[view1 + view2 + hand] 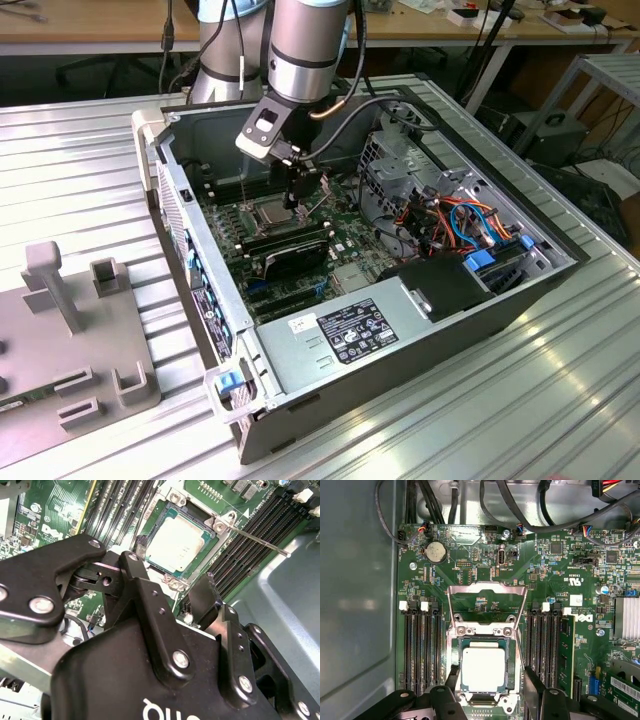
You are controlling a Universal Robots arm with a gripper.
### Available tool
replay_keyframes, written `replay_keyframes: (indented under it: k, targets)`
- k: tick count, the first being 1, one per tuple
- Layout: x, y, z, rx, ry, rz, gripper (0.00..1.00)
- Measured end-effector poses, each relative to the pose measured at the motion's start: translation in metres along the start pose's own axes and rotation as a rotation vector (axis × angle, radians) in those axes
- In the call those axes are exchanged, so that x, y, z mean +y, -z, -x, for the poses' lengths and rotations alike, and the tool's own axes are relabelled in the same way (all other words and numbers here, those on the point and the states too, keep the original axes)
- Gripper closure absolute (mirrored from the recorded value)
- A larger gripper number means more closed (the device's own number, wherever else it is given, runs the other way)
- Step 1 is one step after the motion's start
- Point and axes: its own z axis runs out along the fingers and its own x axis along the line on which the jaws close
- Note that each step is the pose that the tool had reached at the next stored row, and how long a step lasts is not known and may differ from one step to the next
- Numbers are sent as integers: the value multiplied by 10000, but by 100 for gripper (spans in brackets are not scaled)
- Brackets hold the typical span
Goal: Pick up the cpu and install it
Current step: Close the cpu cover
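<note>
The cpu (485, 668), a flat square chip with a dull silver top, lies flat inside the dark socket on the green motherboard (470, 555). In the second wrist view the cpu (175, 542) sits in that same frame. My gripper (492, 680) hovers just above it, open, one black finger (452, 675) on each side and both standing clear of the chip's edges. Nothing is held between them. In the exterior view my gripper (298, 203) reaches down into the open computer case over the cpu (268, 212).
The hinged silver bracket (487, 592) is swung open past the socket, and its thin lever (260, 542) sticks out sideways. Memory slots (420, 645) flank the socket, with one stick (566, 650) fitted. Cables (455, 215) and the power supply (355, 330) fill the case; a grey fixture (70, 300) stands outside.
</note>
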Motion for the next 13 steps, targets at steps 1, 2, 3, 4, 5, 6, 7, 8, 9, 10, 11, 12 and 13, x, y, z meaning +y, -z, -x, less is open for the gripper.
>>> replay_keyframes:
  k: [1, 2, 3, 4, 5, 6, 7, 8, 9, 10, 11, 12, 13]
  targets:
    - [0, 0, 0, 0, 0, 0, 38]
    - [0, 0, 1, 1, 0, 0, 38]
    - [0, 0, 2, 0, 0, 0, 38]
    - [0, 0, 2, 0, 0, 0, 38]
    - [0, 0, 3, 0, 0, 0, 38]
    - [0, 0, 4, 1, 0, 0, 38]
    - [0, 0, 5, 0, 0, 0, 47]
    - [0, 0, 6, 0, -1, 0, 53]
    - [0, 0, 6, 0, 0, 0, 59]
    - [0, 0, 6, 0, 0, 0, 65]
    - [0, 0, 7, 0, 0, 0, 71]
    - [0, 0, 8, 0, 0, 0, 83]
    - [0, 0, 8, 0, 0, 0, 89]
